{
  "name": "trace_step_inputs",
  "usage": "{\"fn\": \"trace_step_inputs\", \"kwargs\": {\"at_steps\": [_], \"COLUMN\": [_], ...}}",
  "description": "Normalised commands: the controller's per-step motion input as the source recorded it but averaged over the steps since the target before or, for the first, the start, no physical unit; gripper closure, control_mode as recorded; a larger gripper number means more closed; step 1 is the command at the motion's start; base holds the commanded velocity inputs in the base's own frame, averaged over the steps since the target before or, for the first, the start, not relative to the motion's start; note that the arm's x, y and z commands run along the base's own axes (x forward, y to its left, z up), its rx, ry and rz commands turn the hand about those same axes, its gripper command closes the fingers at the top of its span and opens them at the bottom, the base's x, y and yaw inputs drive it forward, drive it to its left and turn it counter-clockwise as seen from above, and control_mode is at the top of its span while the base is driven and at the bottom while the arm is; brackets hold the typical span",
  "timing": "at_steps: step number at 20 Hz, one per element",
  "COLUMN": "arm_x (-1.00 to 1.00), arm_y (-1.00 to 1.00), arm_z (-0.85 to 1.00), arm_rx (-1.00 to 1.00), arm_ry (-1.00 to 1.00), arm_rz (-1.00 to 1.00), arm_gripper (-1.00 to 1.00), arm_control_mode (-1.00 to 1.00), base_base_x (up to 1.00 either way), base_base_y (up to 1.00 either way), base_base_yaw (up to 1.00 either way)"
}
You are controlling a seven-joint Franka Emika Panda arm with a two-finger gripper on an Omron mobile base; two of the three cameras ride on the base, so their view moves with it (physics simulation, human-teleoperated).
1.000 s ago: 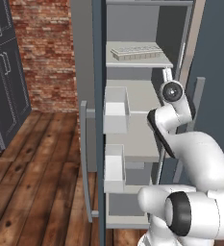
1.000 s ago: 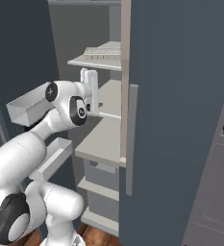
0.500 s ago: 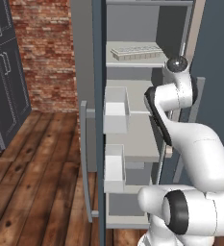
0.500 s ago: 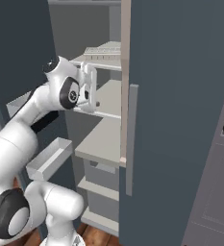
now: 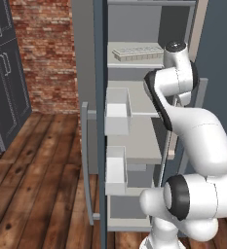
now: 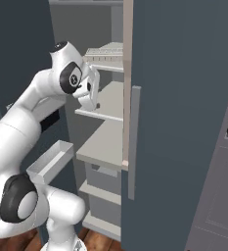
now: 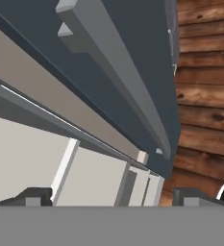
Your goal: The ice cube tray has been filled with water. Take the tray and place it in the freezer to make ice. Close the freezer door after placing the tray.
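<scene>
The ice cube tray (image 5: pixel 136 51) lies flat on an upper shelf of the freezer (image 5: pixel 134 146), above and just behind the gripper (image 6: pixel 92 100), so the placing step appears complete. The gripper holds nothing; its fingertips (image 7: pixel 34 196) stand well apart. The freezer door (image 5: pixel 99 121) stands wide open beside the gripper, its closure evidently outstanding.

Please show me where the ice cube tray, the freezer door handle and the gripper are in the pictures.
ice cube tray (image 5: pixel 136 51): left base view, on its front side wall.
freezer door handle (image 5: pixel 85 160): left base view, middle of the grey vertical bar.
gripper (image 6: pixel 91 92): right base view, on its body beside the shelf edge.
</scene>
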Motion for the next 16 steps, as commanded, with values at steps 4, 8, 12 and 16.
{"fn": "trace_step_inputs", "kwargs": {"at_steps": [4,8,12,16], "arm_x": [-0.01,0.0,0.0,0.0], "arm_y": [0.0,0.0,0.0,0.0], "arm_z": [0.0,0.0,0.0,0.0], "arm_rx": [0.0,0.0,0.0,0.0], "arm_ry": [0.02,0.0,0.0,0.0], "arm_rz": [0.0,0.0,0.0,0.0], "arm_gripper": [-1.0,-1.0,-1.0,-1.0], "arm_control_mode": [-1.0,-1.0,1.0,1.0], "base_base_x": [0.0,0.0,-0.09,-0.68], "base_base_y": [0.0,0.0,0.0,0.0], "base_base_yaw": [0.0,0.0,0.0,0.0]}}
